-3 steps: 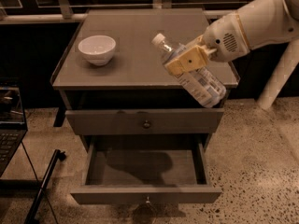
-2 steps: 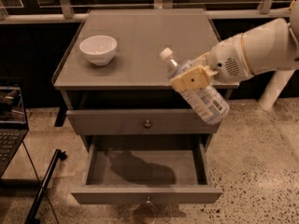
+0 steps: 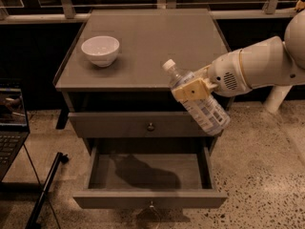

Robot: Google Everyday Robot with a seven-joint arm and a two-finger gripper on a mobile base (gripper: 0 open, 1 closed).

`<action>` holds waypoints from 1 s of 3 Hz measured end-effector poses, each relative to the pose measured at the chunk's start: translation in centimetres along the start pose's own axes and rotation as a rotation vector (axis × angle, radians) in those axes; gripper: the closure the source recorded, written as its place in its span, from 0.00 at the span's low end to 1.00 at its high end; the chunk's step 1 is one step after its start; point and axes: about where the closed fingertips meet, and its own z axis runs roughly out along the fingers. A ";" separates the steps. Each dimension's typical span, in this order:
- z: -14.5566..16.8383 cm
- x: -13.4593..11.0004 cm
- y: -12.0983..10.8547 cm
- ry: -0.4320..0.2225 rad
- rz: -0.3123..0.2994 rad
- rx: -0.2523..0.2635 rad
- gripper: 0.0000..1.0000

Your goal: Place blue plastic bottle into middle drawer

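The blue plastic bottle [image 3: 202,106], clear with a white cap and pale label, hangs tilted in the air with its cap up-left, in front of the cabinet's right front corner. My gripper [image 3: 190,90] is shut on the bottle's upper body, its tan fingers [image 3: 188,92] wrapped around it, the white arm reaching in from the right. Below, the middle drawer [image 3: 150,198] stands pulled open, its grey floor bare apart from the bottle's shadow. The bottle is above the drawer's right side.
A white bowl [image 3: 100,50] sits on the cabinet top [image 3: 152,42] at the left. The closed upper drawer front [image 3: 143,125] has a round knob. A laptop [image 3: 10,123] and a thin black stand [image 3: 45,190] are at the left on speckled floor.
The gripper has carried the bottle down and toward the front, from over the cabinet's top right edge to in front of the upper drawer front, above the open drawer.
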 end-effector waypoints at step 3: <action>6.5 13.1 -1.9 0.051 0.255 0.101 1.00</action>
